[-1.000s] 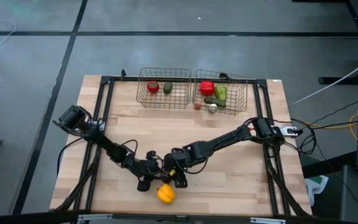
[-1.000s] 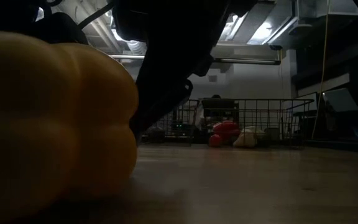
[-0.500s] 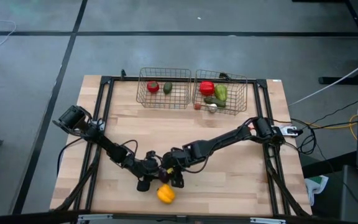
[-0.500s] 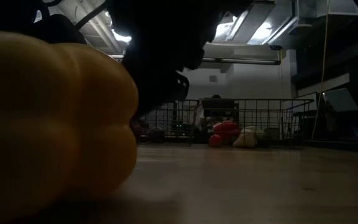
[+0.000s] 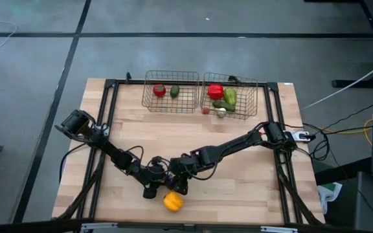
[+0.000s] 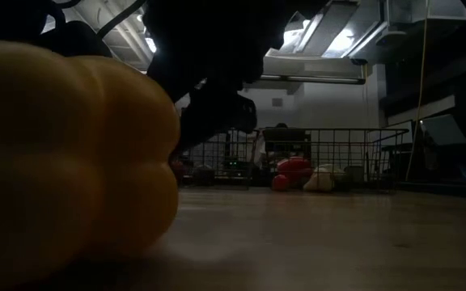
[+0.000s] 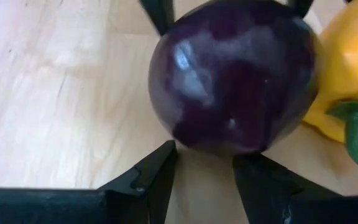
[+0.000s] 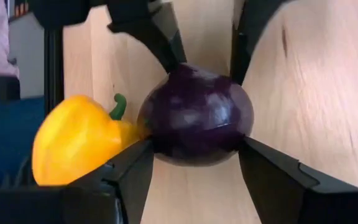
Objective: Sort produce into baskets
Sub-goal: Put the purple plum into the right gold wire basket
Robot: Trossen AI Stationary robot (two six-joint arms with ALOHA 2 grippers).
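The right gripper (image 8: 194,177) is clamped on a glossy round purple ball (image 8: 196,116) above the wooden table (image 5: 238,188). The left gripper (image 7: 204,180) meets the ball with parted fingers. A yellow pepper (image 8: 79,140) touches it. 2 wire baskets (image 5: 171,91) stand side by side.

Purple ball (image 8: 195,115) between right hand (image 8: 194,180) fingers

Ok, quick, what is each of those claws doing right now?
Left gripper: open, fingertips up against the purple ball, not around it.
Right gripper: closed on the purple ball.
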